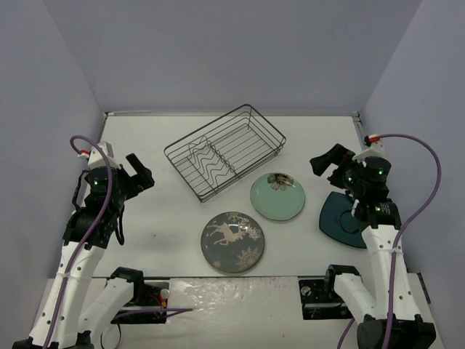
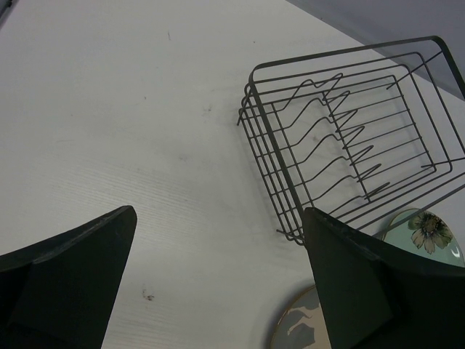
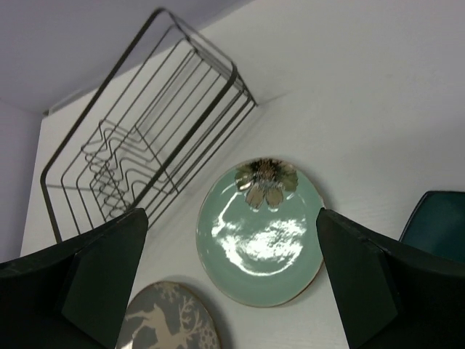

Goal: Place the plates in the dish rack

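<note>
L gripper [image 1: 139, 174] fingers spread wide, empty, R gripper [image 1: 325, 166] same, nothing held, dish rack [image 1: 225, 149] mid-table [image 1: 160, 218], 3 plates flat outside it, grey deer plate [image 1: 232, 241] nearest the bases, mint plate [image 1: 277, 196] just beside rack, teal plate [image 1: 340, 220] under R arm

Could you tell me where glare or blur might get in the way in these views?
Right wrist view: bright glare patches on the mint-green plate, its flower mark readable. Left wrist view: the dish rack is sharp, the left gripper's fingers dark and featureless. Top external view: even light, soft shadows, no blur.
</note>
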### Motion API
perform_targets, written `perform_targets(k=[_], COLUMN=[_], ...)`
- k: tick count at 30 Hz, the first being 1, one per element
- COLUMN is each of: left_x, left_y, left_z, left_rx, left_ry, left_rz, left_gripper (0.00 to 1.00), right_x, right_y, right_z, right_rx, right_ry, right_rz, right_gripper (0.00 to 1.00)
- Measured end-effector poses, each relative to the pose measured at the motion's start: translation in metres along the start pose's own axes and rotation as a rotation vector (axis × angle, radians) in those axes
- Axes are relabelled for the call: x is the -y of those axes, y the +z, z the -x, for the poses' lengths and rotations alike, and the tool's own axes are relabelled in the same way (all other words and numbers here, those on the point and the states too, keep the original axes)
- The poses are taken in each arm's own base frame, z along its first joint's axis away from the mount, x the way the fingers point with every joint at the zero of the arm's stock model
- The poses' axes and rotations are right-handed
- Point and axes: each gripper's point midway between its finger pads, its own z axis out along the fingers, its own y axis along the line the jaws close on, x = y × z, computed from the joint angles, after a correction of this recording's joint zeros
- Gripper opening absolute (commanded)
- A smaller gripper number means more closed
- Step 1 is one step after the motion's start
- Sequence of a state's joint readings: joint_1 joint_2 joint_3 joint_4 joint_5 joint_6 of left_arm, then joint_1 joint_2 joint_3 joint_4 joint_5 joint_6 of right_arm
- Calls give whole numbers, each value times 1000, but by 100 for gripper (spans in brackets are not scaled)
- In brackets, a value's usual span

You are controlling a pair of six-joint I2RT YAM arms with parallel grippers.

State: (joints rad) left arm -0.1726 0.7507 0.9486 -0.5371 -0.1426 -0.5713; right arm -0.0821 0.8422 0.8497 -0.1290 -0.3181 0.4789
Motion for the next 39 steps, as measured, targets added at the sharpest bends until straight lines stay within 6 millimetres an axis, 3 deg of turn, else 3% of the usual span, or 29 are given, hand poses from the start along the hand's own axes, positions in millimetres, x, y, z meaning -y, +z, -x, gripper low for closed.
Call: perform_targets(k=[5,11,17,20,23,27,39], left_x=[3,9,9,9,8,6,-4], left_y=[4,4,6,9,12,15,16], left_z=[-10,-10,-10,-12,-14,-16,-17], left_rx=[-27,-29,-30,-38,-48,-58,-55], left_ry=[14,16,17,19,22,25,26], left_rz=[-29,-60,-61,-55,-46,-33,20], left_gripper=[97,97,97,97,97,97,97], right_x=[-4,-22,-32,-26,-13,-14,-53], right_y=[6,0,-2,-4,-4,0,12], right_z=[-75,-161,-235,-265,-286,-299,-311], right_rx=[-208,-420,-568,-622,-664,-700,-745], right_ry=[-9,-94,-197,-195,-179,-164,-63], right_rz=[82,156,159,159,132,148,361], right_gripper=[100,100,100,100,100,100,93])
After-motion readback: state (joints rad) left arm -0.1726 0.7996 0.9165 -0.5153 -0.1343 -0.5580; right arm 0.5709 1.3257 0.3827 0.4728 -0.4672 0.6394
